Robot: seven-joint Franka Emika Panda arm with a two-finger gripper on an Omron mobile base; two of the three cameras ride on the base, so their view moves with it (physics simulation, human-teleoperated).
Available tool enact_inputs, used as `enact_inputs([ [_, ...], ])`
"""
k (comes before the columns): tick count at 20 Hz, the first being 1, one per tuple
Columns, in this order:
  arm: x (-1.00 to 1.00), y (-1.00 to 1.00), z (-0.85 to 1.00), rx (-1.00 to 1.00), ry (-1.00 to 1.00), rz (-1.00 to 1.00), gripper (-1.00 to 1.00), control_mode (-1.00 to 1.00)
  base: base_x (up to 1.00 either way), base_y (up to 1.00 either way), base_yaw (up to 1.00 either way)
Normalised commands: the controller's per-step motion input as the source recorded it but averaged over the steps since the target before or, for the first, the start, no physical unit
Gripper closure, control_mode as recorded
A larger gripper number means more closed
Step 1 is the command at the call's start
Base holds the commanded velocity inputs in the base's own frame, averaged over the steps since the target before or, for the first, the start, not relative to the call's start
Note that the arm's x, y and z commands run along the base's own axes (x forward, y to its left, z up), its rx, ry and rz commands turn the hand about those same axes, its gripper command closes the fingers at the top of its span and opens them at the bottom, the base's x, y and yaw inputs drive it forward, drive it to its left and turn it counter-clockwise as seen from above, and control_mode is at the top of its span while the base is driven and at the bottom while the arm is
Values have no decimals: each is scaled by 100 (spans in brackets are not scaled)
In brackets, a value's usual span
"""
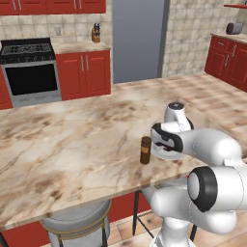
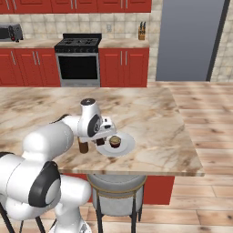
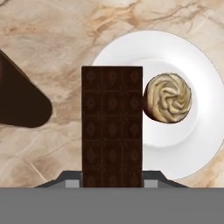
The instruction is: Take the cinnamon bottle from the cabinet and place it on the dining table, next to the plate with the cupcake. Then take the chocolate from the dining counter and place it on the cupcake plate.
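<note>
My gripper (image 3: 112, 183) is shut on the chocolate (image 3: 112, 127), a flat dark brown bar held just above the left part of the white plate (image 3: 183, 148). The cupcake (image 3: 167, 97), with its swirled cream top, sits on the plate right beside the bar. To the left, off the plate, stands the brown cinnamon bottle (image 3: 22, 103). In the right base view my gripper (image 2: 102, 136) hangs low over the dining table (image 2: 154, 113) between the bottle (image 2: 83, 145) and the cupcake (image 2: 115, 141). In the left base view the bottle (image 1: 145, 150) stands upright just left of my hand.
A grey stool (image 2: 116, 186) stands under the island's near edge, below the plate (image 2: 127, 144). Behind the island are a stove (image 1: 29, 67), red cabinets (image 1: 84, 72) and a knife block (image 1: 96, 34). A toaster (image 2: 10, 32) sits on the far counter.
</note>
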Motion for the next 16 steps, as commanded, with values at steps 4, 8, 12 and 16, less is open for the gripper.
enact_inputs([
  [4,3,5,-1,-1,-1,0,-100,-100,0,0,0],
  [8,6,0,0,-1,-3,0,-100,-100,0,0,0],
  [12,10,0,0,-2,-5,0,-100,-100,0,0,0],
  [16,0,1,20,-3,-10,0,-100,-100,0,0,0],
])
